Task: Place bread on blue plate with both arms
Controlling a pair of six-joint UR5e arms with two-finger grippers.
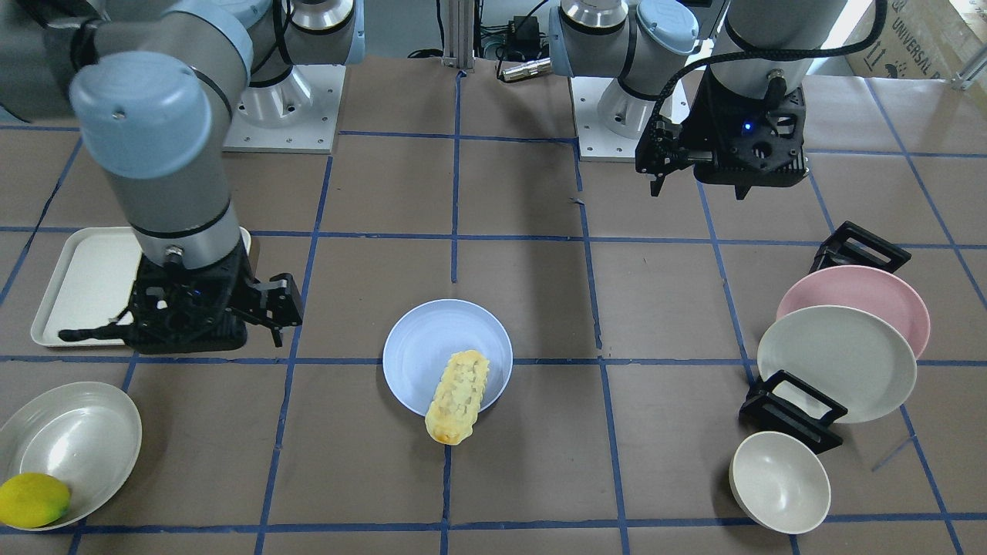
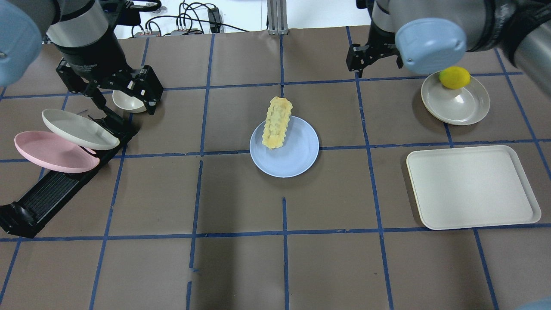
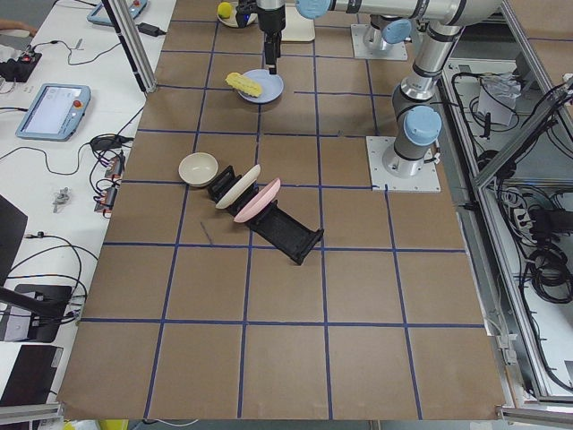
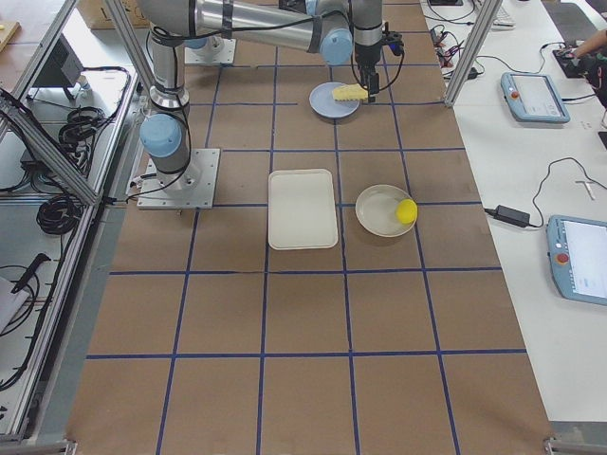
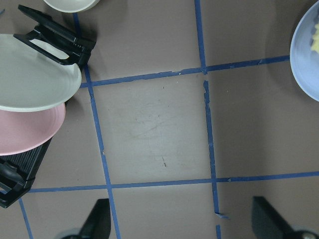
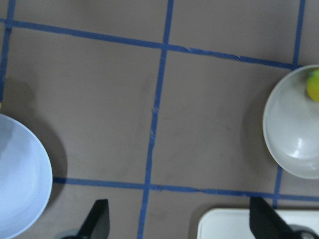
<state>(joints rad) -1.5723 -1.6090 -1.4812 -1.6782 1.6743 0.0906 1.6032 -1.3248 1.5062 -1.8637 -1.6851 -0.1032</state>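
The bread [image 2: 277,122] lies on the blue plate [image 2: 295,157] — one end pokes out over the rim, on the side away from the robot. Both grippers are well apart from it. The left gripper [image 5: 183,224] hangs over the table on one side of the blue plate, with its fingers [image 5: 99,221] spread wide and empty. The right gripper [image 6: 182,221] hangs on the other side of the blue plate — its fingers are spread wide and empty too. A bowl [image 6: 294,134] with a lemon [image 6: 313,84] sits farther out on that side.
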